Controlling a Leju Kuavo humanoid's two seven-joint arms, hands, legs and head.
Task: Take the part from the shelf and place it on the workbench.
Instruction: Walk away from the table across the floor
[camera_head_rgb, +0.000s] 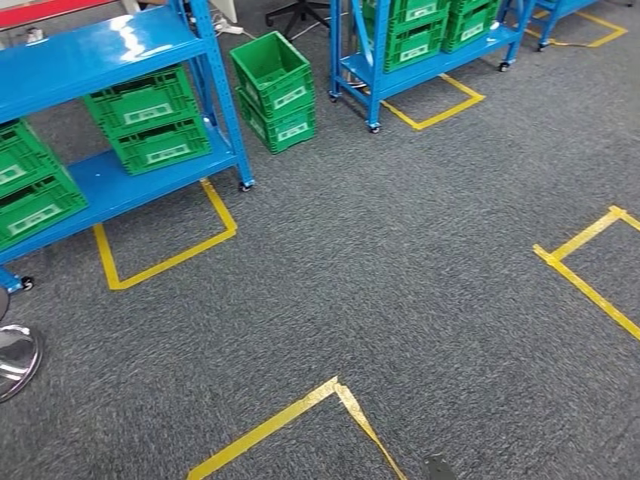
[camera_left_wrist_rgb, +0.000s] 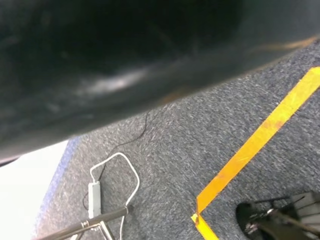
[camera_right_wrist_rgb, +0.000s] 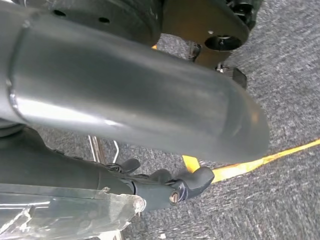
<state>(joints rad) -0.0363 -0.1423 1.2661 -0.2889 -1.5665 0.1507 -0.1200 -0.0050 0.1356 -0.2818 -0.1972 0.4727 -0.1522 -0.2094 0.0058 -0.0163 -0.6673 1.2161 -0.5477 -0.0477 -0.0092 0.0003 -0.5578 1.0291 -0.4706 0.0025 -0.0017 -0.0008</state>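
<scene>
Grey carpet (camera_head_rgb: 362, 290) runs across the whole floor, marked off with yellow tape (camera_head_rgb: 294, 410) in squared outlines, probably parking bays for the wheeled racks. Nearest, a tape corner lies just ahead of the robot's feet; a chrome base (camera_head_rgb: 15, 360) sits at the left edge. Right hand (camera_right_wrist_rgb: 166, 187) hangs beside the body over the carpet, dark fingers (camera_right_wrist_rgb: 196, 181) lying fairly straight and a little apart, nothing plainly between them; a crinkled clear wrap shows close against the arm, and I cannot tell what it belongs to. Left hand: cannot tell its state, since that wrist looks at floor, tape and a white cable with an adapter (camera_left_wrist_rgb: 94, 197). Further off, a blue shelf (camera_head_rgb: 113, 185) on casters carries green crates (camera_head_rgb: 147, 120) on its lower level, stacked in pairs. Two more crates (camera_head_rgb: 275, 90) stand on the floor beside it. A second blue rack (camera_head_rgb: 415, 70) stands beyond. The part itself is not distinguishable, presumably inside a crate, so its heading and long axis cannot be read. Judged stage: arms down, shelf not yet reached.
</scene>
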